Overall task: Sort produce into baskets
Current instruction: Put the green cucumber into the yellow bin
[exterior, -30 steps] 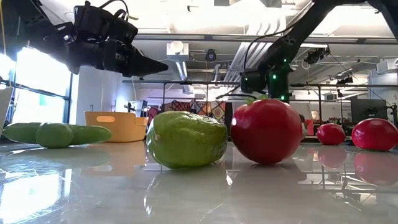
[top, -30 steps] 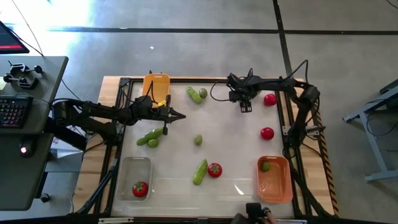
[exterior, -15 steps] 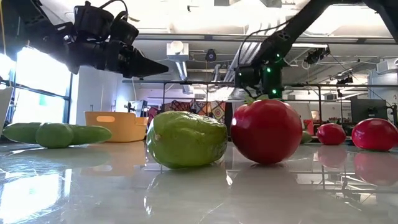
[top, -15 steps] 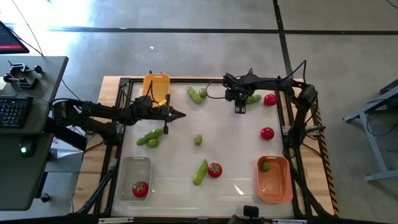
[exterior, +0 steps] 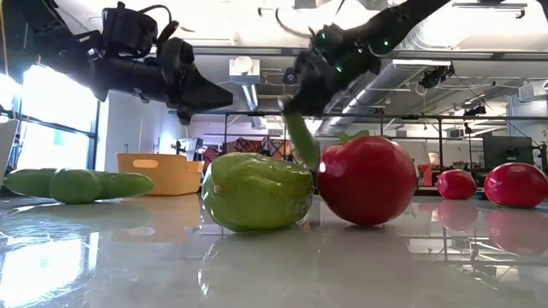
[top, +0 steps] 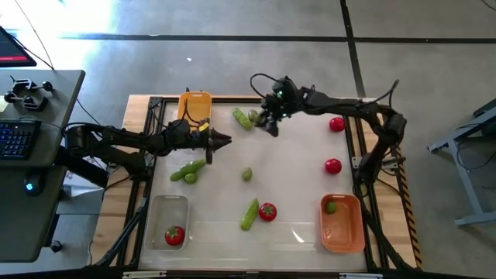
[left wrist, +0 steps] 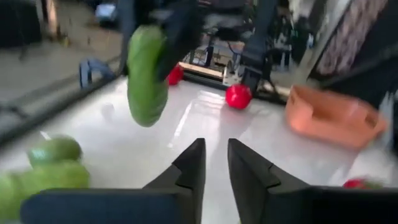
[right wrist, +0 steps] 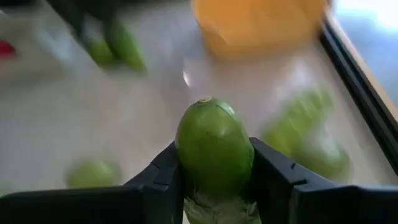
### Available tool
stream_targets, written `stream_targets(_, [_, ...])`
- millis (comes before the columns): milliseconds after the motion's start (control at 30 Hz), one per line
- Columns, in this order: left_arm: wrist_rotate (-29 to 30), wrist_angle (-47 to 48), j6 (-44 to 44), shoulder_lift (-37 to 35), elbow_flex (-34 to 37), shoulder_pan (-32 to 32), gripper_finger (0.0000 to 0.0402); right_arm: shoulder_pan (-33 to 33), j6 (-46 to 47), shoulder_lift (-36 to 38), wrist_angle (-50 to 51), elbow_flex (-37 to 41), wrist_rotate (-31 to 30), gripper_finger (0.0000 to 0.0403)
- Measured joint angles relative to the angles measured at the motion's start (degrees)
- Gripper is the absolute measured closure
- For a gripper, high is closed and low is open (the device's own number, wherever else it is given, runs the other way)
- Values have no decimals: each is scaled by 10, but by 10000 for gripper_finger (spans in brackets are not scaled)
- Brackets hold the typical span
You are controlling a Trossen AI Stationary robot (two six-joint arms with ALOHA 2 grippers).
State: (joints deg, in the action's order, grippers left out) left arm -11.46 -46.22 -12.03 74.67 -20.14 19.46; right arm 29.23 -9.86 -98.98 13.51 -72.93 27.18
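**How the two arms look**

Both arms are dark, almost black, built from slim tube links with thicker round joints. Loose black cables run along the right arm (top: 341, 108) and make loops above it. A small green light shows near its wrist. The left arm (top: 124, 141) looks bulkier, with cables near its wrist. Its fingers (left wrist: 189, 168) are black, flat, wedge-shaped plates with angled tips.
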Motion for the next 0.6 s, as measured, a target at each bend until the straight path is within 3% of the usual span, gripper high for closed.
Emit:
stream_targets(100, [0, 0, -50, 0, 0, 0, 311, -26, 39, -4, -91, 0, 4, 283])
stream_targets(300, [22, -5, -59, 0, 0, 0, 246, -78, 129, -5, -242, 24, 3, 283])
stream_targets(600, [8, -17, 24, 1, -2, -32, 166, -96, 304, -5, -546, 142, 16, 283])
